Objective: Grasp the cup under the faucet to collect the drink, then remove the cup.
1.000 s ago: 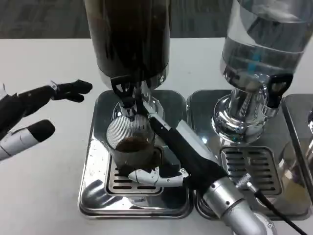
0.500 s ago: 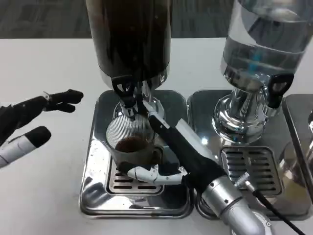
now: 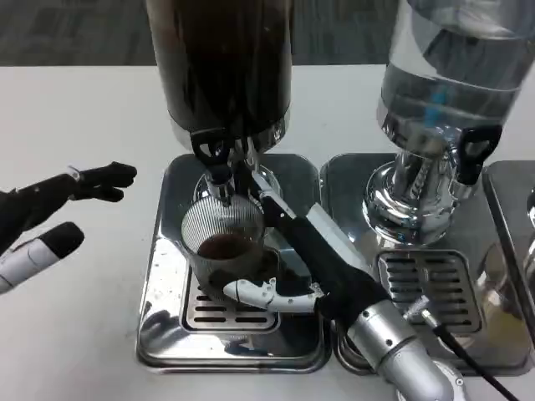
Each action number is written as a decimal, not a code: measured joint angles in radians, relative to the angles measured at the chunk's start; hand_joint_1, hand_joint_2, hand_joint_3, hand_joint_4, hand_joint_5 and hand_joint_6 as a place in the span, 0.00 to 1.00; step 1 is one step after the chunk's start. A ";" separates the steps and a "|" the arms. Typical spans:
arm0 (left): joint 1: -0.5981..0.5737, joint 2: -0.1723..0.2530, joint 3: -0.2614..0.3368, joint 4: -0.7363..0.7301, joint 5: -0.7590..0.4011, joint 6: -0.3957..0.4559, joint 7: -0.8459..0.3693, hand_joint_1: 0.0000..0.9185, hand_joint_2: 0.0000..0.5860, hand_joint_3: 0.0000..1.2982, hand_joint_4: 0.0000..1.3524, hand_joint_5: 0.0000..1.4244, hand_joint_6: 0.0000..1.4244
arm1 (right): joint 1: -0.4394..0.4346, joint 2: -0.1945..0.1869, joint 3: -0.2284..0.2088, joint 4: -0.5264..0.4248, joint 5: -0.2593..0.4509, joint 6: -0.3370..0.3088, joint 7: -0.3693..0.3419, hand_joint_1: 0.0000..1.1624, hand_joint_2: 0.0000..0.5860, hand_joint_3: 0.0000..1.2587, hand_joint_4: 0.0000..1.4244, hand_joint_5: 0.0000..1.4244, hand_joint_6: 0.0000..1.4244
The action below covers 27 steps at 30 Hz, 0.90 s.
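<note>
A clear ribbed cup (image 3: 224, 244) with dark drink in its bottom stands on the steel drip tray (image 3: 167, 309), right under the black faucet (image 3: 216, 165) of the dark drink dispenser (image 3: 224, 67). My right hand (image 3: 292, 267) is open around the cup, not yet gripping it: its black fingers run along the cup's right side and a white finger (image 3: 255, 296) curls round its front. My left hand (image 3: 50, 213) hovers over the white table to the left of the tray, fingers apart, holding nothing.
A second dispenser (image 3: 447, 75) with clear liquid stands to the right on its own steel tray (image 3: 430, 301), with a black tap (image 3: 472, 150). A third tray's edge (image 3: 514, 251) shows at far right. White table (image 3: 75, 117) lies to the left.
My left hand has drawn back to the left and down, away from the dispenser. My right hand has stayed around the cup and shifted slightly.
</note>
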 measured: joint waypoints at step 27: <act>0.015 0.000 -0.001 0.012 0.012 0.002 0.001 0.00 0.11 0.21 0.16 0.17 0.11 | -0.024 0.001 0.011 0.002 0.004 0.040 0.043 0.64 0.34 0.00 0.00 0.00 0.07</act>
